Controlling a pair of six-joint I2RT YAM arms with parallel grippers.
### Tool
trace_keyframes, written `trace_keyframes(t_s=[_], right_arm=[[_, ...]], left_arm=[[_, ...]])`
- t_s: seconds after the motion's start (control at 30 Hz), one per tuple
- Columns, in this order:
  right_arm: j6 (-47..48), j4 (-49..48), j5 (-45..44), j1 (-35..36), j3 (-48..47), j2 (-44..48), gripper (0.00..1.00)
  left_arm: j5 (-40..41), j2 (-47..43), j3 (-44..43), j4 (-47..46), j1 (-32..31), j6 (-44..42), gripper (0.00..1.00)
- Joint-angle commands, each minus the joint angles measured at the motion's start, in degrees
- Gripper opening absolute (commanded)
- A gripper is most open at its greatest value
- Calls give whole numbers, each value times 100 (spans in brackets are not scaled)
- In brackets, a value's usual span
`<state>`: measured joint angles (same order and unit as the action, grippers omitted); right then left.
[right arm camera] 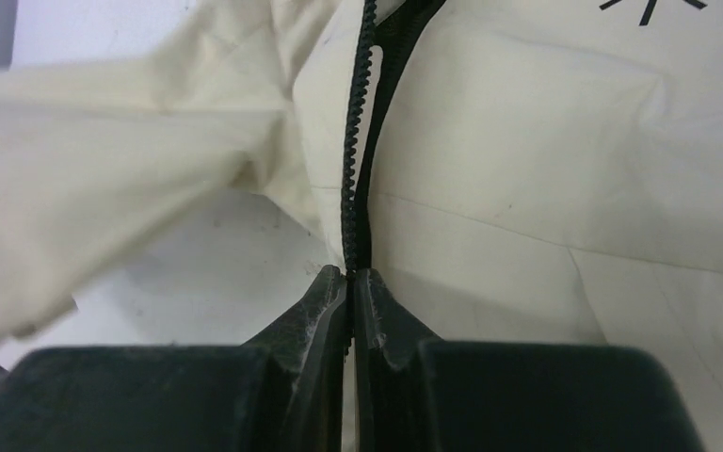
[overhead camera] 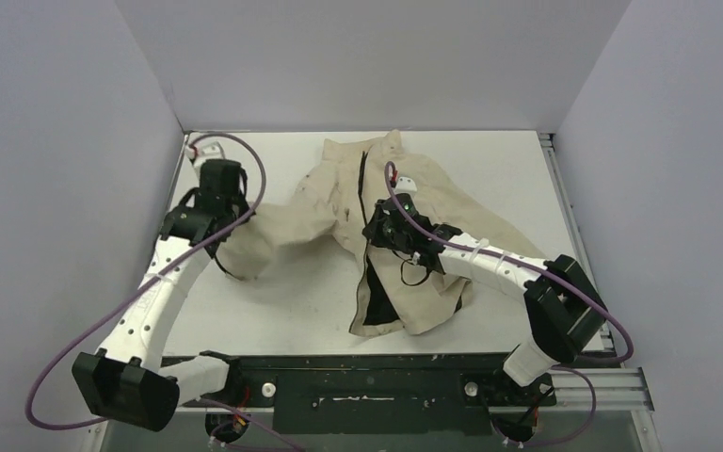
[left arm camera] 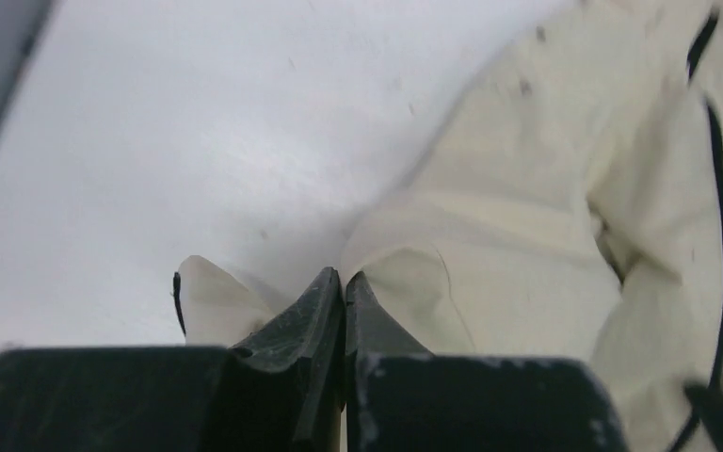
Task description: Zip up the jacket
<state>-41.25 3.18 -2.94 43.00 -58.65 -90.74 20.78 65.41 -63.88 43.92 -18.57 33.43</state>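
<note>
Rumpled mid-frame on the table (overhead camera: pixel 273 315), the jacket (overhead camera: pixel 438 188) is held twice: left claw (left arm camera: pixel 344 287) clenched on its cloth, right claw (right arm camera: pixel 350 282) clamped on the zipper (right arm camera: pixel 351 141). The step likely goes best with the cloth kept taut and the teeth aligned.

Dark starburst logo (right arm camera: pixel 654 6) on jacket (right arm camera: pixel 546 160)

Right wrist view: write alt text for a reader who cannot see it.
The right gripper is shut on the black zipper of the cream jacket, whose teeth run up from the grip. A sleeve stretches left over the white table; a starburst logo sits top right.
</note>
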Motion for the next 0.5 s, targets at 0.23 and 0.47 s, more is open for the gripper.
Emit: trace_keyframes(t_s=[0.23,0.47], right_arm=[[-43,-548,637,-112,114,531,0],[96,-489,877,-416,472,715,0]], left_arm=[[175,675,-934,-570,1072,-1259,83],[-2710,-1233,1359,-2078,757,-244,97]])
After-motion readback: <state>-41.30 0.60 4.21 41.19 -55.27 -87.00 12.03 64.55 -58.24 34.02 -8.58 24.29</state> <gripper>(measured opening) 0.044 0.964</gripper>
